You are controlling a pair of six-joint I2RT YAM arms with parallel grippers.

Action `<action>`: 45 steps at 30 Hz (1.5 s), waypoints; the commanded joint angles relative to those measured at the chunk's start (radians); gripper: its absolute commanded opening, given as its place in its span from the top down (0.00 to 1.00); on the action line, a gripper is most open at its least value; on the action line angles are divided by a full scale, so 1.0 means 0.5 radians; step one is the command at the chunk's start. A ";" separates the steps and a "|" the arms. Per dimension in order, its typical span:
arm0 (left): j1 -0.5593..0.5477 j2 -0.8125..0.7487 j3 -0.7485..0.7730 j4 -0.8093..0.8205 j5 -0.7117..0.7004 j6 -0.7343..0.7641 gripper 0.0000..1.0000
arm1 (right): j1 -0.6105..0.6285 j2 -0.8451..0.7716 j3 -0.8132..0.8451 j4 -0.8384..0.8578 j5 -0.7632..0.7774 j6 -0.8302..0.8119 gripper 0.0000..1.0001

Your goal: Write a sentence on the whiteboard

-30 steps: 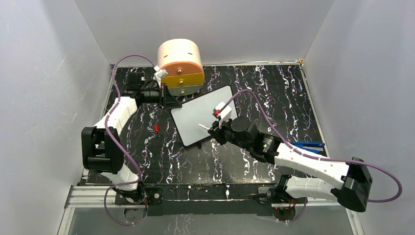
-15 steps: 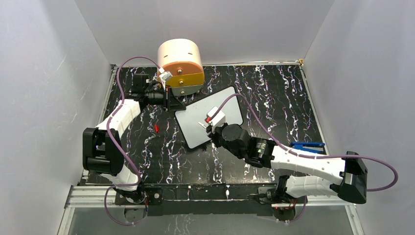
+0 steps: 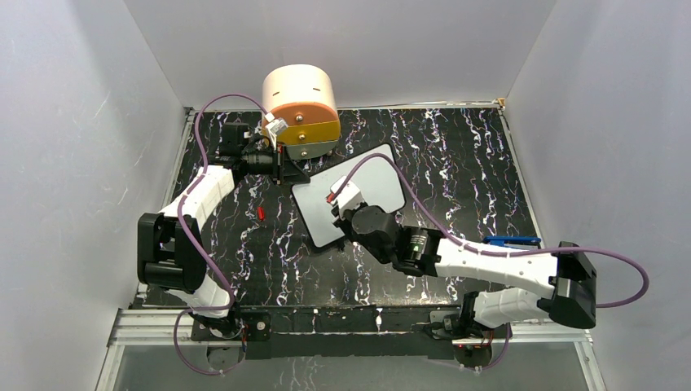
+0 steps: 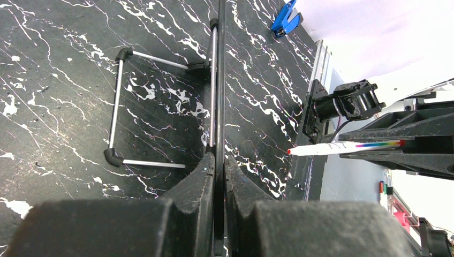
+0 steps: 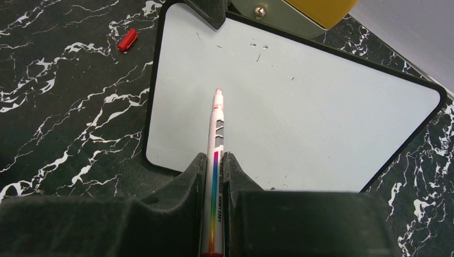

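My left hand (image 4: 218,160) pinches the rim of the whiteboard (image 5: 321,107) at its 10 o'clock corner. The board sits mid-desk (image 3: 456,163), just 5 o'clock of the round drawer unit (image 3: 300,110). My right hand (image 5: 214,158) pinches a marker (image 5: 217,126) — red tip over the board's left part, contact unclear — with a red cap (image 5: 127,39) at 9 o'clock.

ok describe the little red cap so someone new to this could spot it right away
Find the round orange-fronted drawer unit at the back of the table; the whiteboard sits in front of it. Left of the board, clear of its rim, the cap lies on the black marbled top. It is the only small red piece there; the blue clip lies far right.
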 commanded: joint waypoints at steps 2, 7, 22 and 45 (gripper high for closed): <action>-0.030 -0.046 -0.049 -0.077 -0.104 0.023 1.00 | 0.020 0.073 0.181 0.042 0.081 -0.066 1.00; -0.030 -0.063 -0.056 -0.077 -0.134 0.029 1.00 | 0.048 0.180 0.283 0.021 0.109 -0.071 1.00; -0.030 -0.065 -0.053 -0.077 -0.162 0.025 1.00 | 0.126 0.421 0.518 -0.144 0.233 -0.036 1.00; -0.030 -0.073 -0.047 -0.077 -0.178 0.023 1.00 | 0.165 0.711 0.782 -0.233 0.386 0.042 1.00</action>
